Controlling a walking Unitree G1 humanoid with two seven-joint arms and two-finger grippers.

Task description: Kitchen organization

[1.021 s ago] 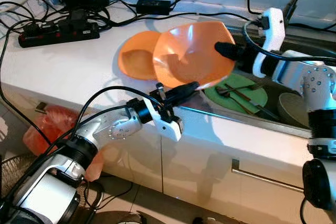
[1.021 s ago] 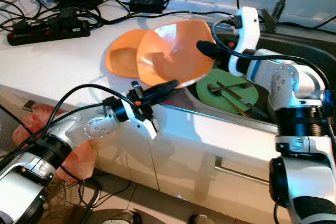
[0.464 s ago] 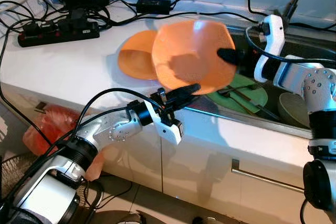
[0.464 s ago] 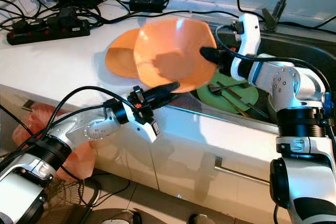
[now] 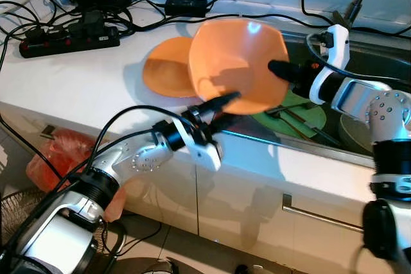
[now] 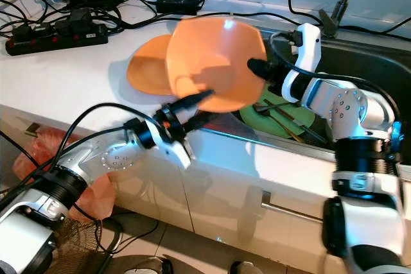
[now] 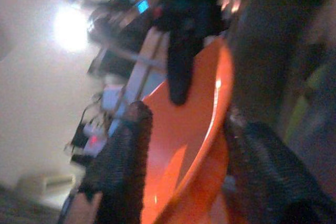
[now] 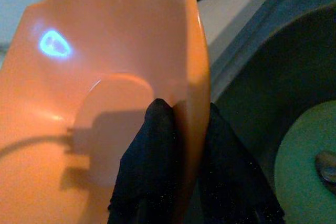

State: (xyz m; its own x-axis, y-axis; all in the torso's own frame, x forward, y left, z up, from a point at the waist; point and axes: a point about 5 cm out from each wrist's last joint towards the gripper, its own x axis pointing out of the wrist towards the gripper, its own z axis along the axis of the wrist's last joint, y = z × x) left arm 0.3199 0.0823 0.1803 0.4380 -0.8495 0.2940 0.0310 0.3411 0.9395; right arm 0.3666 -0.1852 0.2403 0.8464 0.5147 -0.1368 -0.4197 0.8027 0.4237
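Observation:
A large orange bowl hangs tilted on edge over the counter's front, next to the sink. My right gripper is shut on its right rim; the right wrist view shows the fingers pinching the bowl wall. My left gripper reaches up from below, open, with one finger in front of the bowl's lower rim and one behind it. The left wrist view shows that rim between the fingers. A second orange dish lies flat on the white counter behind the bowl.
A green plate with utensils and a grey bowl sit in the sink. A power strip and tangled cables crowd the counter's back. A red bag lies on the floor by the cabinet.
My left gripper spread its fingers around the lower rim. The right gripper shifted the bowl slightly and still holds it.

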